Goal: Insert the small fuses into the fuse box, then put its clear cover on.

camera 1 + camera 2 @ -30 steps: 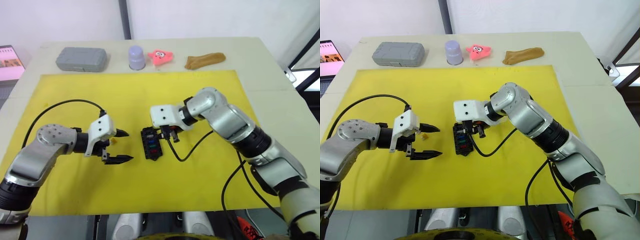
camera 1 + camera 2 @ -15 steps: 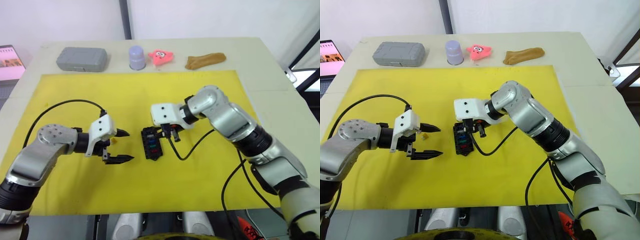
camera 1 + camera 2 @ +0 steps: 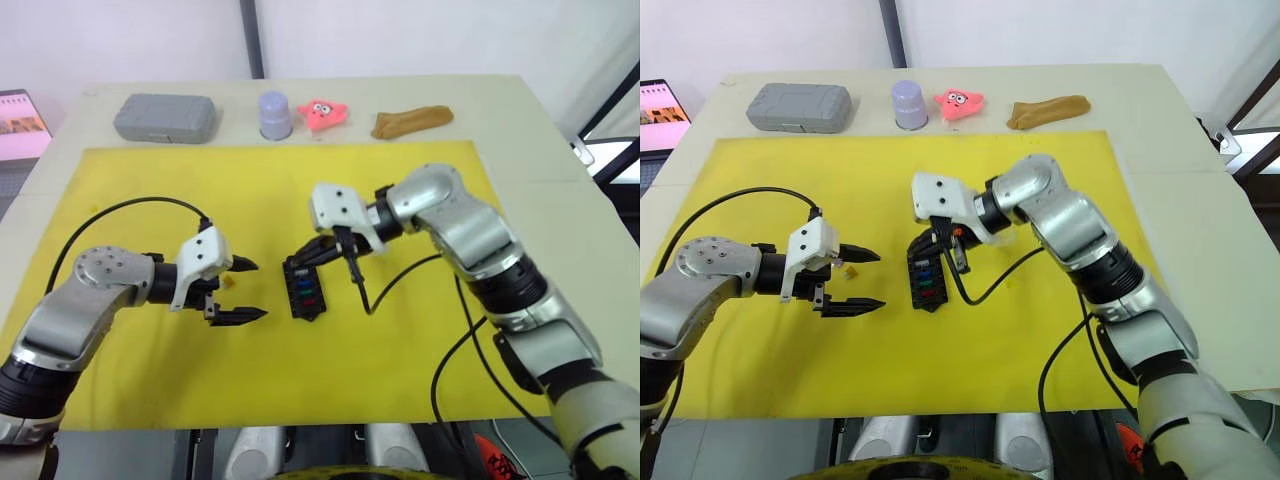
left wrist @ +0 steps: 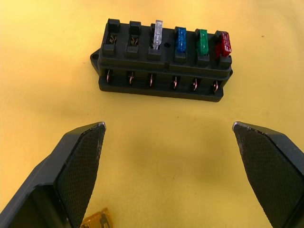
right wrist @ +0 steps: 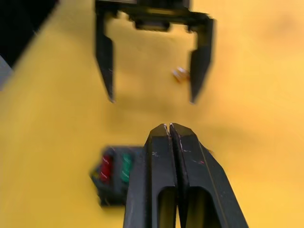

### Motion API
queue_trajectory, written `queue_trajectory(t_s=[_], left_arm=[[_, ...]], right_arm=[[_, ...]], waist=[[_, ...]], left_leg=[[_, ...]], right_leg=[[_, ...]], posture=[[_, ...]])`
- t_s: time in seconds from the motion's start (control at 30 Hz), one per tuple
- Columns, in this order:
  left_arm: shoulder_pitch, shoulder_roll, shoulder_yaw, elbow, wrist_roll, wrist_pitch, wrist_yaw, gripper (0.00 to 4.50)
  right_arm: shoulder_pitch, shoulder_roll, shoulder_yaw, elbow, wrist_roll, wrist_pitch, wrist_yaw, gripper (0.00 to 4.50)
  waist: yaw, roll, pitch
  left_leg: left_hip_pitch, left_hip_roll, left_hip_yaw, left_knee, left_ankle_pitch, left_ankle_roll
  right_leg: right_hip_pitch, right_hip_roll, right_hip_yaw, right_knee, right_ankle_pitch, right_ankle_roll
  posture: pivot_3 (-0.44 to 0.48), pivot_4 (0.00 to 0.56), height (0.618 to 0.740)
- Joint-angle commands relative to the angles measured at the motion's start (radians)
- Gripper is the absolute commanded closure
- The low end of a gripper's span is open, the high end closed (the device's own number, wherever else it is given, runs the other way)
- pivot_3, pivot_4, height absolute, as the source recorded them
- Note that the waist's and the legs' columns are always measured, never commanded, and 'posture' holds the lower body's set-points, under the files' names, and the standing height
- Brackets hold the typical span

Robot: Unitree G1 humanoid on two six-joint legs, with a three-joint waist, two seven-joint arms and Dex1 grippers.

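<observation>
The black fuse box lies in the middle of the yellow mat. A clear, a blue, a green and a red fuse stand in one row, and two slots at that row's end are empty. My left gripper hovers just above the mat to the box's left, open and pointing at it. A small orange fuse lies loose by its upper finger. My right gripper hovers just above the box's far end, tilted toward the left gripper, shut with nothing visible between its fingers. The clear cover lies on the mat to the box's right, partly hidden by my right wrist.
Along the table's back edge stand a grey case, a lavender cup, a pink star toy and a brown lump. A laptop sits off the table's left. Black cables trail from both wrists across the mat.
My right gripper has lifted off the fuse box and turned, its wrist swinging up and slightly right. The left gripper and the orange fuse have stayed put.
</observation>
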Motion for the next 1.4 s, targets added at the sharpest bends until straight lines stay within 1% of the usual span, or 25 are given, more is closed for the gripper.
queue_trajectory(t_s=[0.03, 0.23, 0.47, 0.77, 1.07, 1.23, 1.37, 1.4], left_arm=[[-0.020, -0.002, 0.003, -0.005, 0.006, -0.018, 0.002, 0.00], [-0.034, -0.017, 0.001, -0.002, 0.008, -0.019, 0.009, 0.00], [-0.034, -0.023, -0.006, -0.009, 0.013, -0.015, 0.011, 0.00], [-0.030, -0.020, -0.015, -0.017, 0.015, -0.013, 0.014, 0.00], [-0.030, -0.017, -0.016, -0.020, 0.016, -0.013, 0.016, 0.00], [-0.029, -0.018, -0.016, -0.019, 0.017, -0.016, 0.015, 0.00], [-0.030, -0.018, -0.015, -0.017, 0.017, -0.017, 0.015, 0.00], [-0.030, -0.018, -0.015, -0.017, 0.017, -0.017, 0.016, 0.00]], right_arm=[[0.007, -0.005, -0.030, -0.020, 0.016, -0.040, -0.007, 4.47], [0.041, 0.005, -0.024, 0.036, -0.004, -0.114, -0.039, 4.47], [0.045, 0.024, -0.024, 0.109, -0.006, -0.145, -0.056, 4.47], [0.048, 0.035, -0.009, 0.162, -0.022, -0.168, -0.050, 4.47], [0.079, 0.025, 0.034, 0.222, -0.085, -0.238, -0.036, 4.47], [0.107, 0.007, 0.078, 0.247, -0.144, -0.310, -0.025, 4.47], [0.111, 0.001, 0.094, 0.253, -0.162, -0.316, -0.015, 4.47], [0.111, 0.001, 0.095, 0.256, -0.168, -0.319, -0.014, 4.47]], waist=[[0.000, 0.000, 0.000], [0.000, 0.000, 0.000], [-0.001, 0.000, 0.000], [-0.001, 0.000, 0.000], [-0.001, 0.000, 0.000], [-0.001, 0.000, 0.000], [0.001, 0.000, -0.001], [0.001, 0.000, -0.001]], left_leg=[[0.000, 0.000, 0.000, 0.000, 0.000, 0.000], [0.000, 0.000, 0.000, 0.000, 0.000, 0.000], [0.000, 0.000, 0.000, 0.000, 0.000, 0.000], [0.000, 0.000, 0.000, 0.000, 0.000, 0.000], [0.001, 0.000, 0.000, 0.000, 0.000, 0.000], [0.005, 0.000, 0.000, 0.000, 0.000, 0.000], [0.015, 0.000, 0.000, -0.002, -0.001, 0.002], [0.015, 0.000, 0.000, -0.002, -0.002, 0.003]], right_leg=[[0.000, 0.000, 0.000, 0.000, 0.000, 0.000], [0.000, 0.000, 0.000, 0.000, 0.000, 0.000], [0.000, 0.000, 0.000, 0.000, 0.000, 0.000], [0.000, 0.000, 0.000, 0.000, 0.000, 0.000], [0.001, 0.001, 0.000, 0.000, 0.000, 0.000], [0.005, 0.001, 0.000, 0.000, 0.000, 0.000], [0.015, 0.001, 0.000, -0.001, 0.000, 0.000], [0.015, 0.002, 0.000, -0.001, 0.000, 0.000]], posture=[[0.000, 0.150, 0.731], [0.000, 0.150, 0.731], [0.000, 0.150, 0.731], [0.000, 0.150, 0.731], [0.000, 0.150, 0.731], [0.000, 0.150, 0.731], [0.000, 0.150, 0.731], [0.000, 0.150, 0.731]])
